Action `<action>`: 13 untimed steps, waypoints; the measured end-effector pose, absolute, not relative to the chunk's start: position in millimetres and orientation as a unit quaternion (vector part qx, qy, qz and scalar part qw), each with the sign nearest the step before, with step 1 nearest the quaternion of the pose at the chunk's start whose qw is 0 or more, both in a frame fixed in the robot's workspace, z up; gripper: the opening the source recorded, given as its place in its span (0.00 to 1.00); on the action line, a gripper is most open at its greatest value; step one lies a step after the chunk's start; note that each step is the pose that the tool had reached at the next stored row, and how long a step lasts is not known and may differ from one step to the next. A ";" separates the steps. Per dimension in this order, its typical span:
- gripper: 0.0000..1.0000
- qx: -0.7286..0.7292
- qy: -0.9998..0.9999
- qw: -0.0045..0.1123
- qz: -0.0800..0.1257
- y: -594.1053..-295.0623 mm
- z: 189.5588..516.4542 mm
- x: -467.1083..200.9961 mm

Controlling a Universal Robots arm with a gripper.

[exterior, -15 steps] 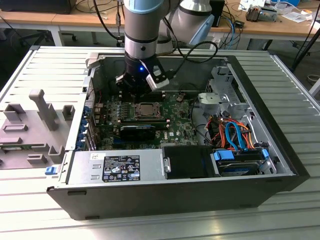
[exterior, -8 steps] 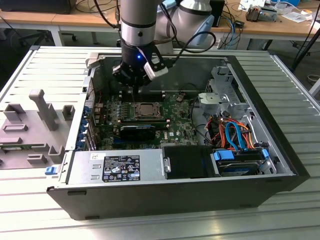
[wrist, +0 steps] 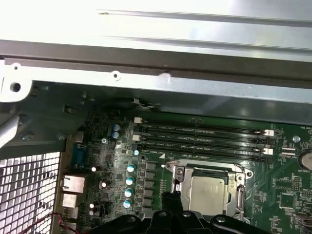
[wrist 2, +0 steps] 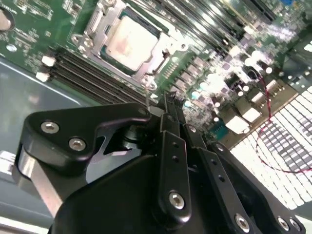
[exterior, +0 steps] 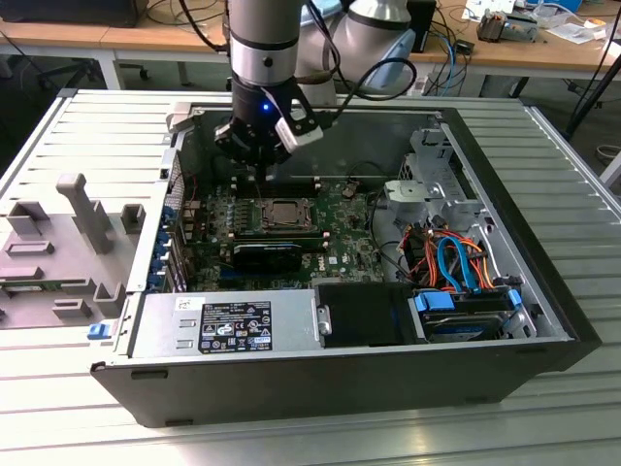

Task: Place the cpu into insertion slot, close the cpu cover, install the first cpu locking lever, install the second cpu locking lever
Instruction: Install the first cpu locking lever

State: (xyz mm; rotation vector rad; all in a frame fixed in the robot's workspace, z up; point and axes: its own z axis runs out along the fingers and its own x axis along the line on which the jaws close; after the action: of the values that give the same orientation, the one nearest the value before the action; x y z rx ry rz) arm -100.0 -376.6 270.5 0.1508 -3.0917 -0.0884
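In both wrist views the cpu (wrist 2: 130,41) (wrist: 207,194) lies flat in the insertion slot (exterior: 282,214) on the green motherboard. The silvery cpu cover (wrist: 181,181) lies down around it as a frame. My gripper (wrist 2: 168,100) (exterior: 260,173) hangs just above the board beside the socket's corner, on the side towards the case's back wall. Its black fingers (wrist 2: 171,146) are drawn together, with nothing seen between them. A thin metal lever rod (wrist 2: 147,94) sticks up right next to the fingertips; I cannot tell whether they touch it.
Long black memory slots (wrist: 204,139) run beside the socket. The case holds a labelled silvery box (exterior: 233,325), a grey drive cage (exterior: 437,180) and orange and blue cables (exterior: 456,257). A grey fixture (exterior: 82,218) stands on the table at the exterior view's left.
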 end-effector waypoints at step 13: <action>0.11 0.049 -0.998 0.018 -0.029 -356.8 269.9 -118.8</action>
State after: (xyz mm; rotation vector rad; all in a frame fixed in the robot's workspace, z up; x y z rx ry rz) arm -118.8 -356.8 269.9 0.1516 -3.1009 -0.0897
